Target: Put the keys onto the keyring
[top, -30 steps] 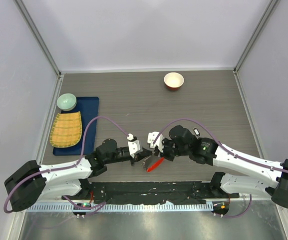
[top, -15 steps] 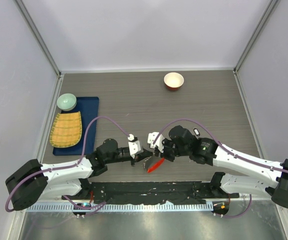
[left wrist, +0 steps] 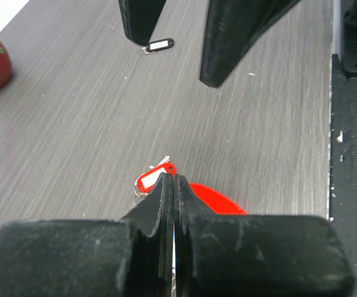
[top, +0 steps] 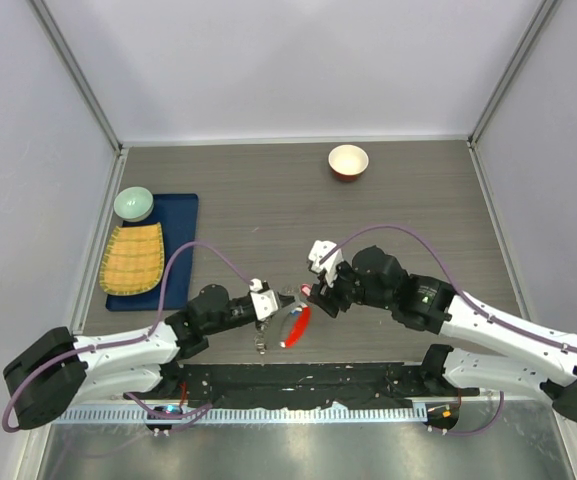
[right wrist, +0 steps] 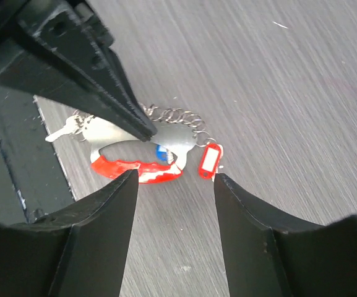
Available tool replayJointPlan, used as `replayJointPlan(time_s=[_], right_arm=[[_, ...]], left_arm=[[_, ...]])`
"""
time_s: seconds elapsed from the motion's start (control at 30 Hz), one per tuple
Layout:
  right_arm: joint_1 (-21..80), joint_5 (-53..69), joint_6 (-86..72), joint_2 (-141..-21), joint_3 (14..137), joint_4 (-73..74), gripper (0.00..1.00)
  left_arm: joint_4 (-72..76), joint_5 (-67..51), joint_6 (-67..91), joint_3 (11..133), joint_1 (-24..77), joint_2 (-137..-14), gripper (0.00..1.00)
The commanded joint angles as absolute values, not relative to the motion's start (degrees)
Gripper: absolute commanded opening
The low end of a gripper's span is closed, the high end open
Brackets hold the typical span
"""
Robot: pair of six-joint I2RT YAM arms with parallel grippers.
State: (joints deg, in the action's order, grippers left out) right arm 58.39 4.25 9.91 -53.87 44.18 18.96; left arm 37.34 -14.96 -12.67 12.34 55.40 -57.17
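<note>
The left pincer (left wrist: 171, 184) is clamped shut on the keyring (right wrist: 135, 168), probably to steady it for threading. The right pincer (right wrist: 175, 180) hangs part open and empty just above it. Beyond that pincer, a black-and-white key tag (left wrist: 159, 44) lies loose on the worktop (left wrist: 73, 124).

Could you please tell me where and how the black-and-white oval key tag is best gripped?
Probably across its narrow middle, coming straight down from above. The black-and-white oval tag lies flat on the table, apart from the keyring, so its two long edges give the fingers the shortest span to pinch.
</note>
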Motion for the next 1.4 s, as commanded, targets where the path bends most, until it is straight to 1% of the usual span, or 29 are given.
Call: replayJointPlan(time_s=[0.0,0.07,0.13,0.17,0.23,0.27,0.3,0.33,0.37,0.4,0.47,0.5,0.57,0.6,0.73,0.93,1.1,1.3,1.37], right_arm=[[58.4,-2.4,3.8,-55.4,47.0,19.4,0.59],[58.2,-2.2,1.7,-56.9,46.9,19.3,0.59],[58.3,-1.4,0.4,-60.1,46.8,18.6,0.59],[58.2,-1.2,0.2,-61.2,46.8,17.6,0.59],[58.2,-1.7,-1.8,-64.3,46.5,14.6,0.59],[58.0,-2.0,-2.3,-65.2,46.1,13.0,0.58],[58.0,-2.0,-3.6,-66.6,46.1,11.6,0.58],[57.8,-1.8,-4.3,-68.2,46.2,9.6,0.57],[57.8,-1.4,-5.3,-72.2,47.6,9.1,0.55],[57.8,-1.2,-6.1,-74.2,48.5,9.0,0.53],[57.8,-0.8,-9.6,-79.7,50.9,8.4,0.51],[57.8,-0.9,-10.9,-80.9,51.3,7.8,0.5],[57.8,-0.8,-14.8,-83.6,52.5,6.5,0.49],[57.8,-0.8,-15.7,-85.9,53.2,6.7,0.48],[57.8,-0.8,-18.5,-90.3,56.6,8.0,0.47],[57.8,-0.8,-18.8,-97.3,63.5,13.3,0.38],[57.8,-0.8,-19.9,-100.2,65.8,15.3,0.32],[57.8,-0.8,-20.6,-102.1,67.9,19.4,0.27],[57.8,1.4,-20.9,-102.4,68.3,20.6,0.27]], left_arm=[[38.0,-11.5,-16.2,12.7,55.5,-57.2,0.0],[38.3,-8.7,-13.6,12.6,55.5,-57.4,0.0],[40.1,-4.3,-7.4,11.2,55.5,-56.8,0.09],[40.3,2.0,-5.3,10.7,55.5,-56.3,0.12],[38.5,8.5,-0.8,10.1,55.5,-54.6,0.21],[37.3,14.5,-0.3,10.1,55.4,-53.9,0.25],[35.0,16.8,1.6,10.1,54.9,-53.3,0.32],[33.9,19.3,4.1,10.1,54.5,-52.5,0.35],[33.0,21.4,5.8,10.0,53.9,-51.1,0.38],[30.8,24.5,7.9,9.9,52.0,-50.1,0.43],[28.8,25.3,13.7,8.7,49.7,-46.8,0.47],[26.7,25.1,15.6,8.1,47.0,-45.5,0.53],[24.4,24.5,20.6,6.2,44.4,-42.4,0.57],[21.6,24.7,22.0,5.8,42.3,-39.2,0.61],[17.6,27.4,24.8,3.1,39.5,-31.0,0.67],[13.5,28.6,23.2,2.5,39.4,-20.8,0.67],[11.5,28.6,23.0,2.5,39.4,-18.8,0.67],[11.4,27.9,22.9,3.4,39.4,-20.7,0.68],[11.5,27.4,22.9,3.7,39.4,-21.3,0.68]])
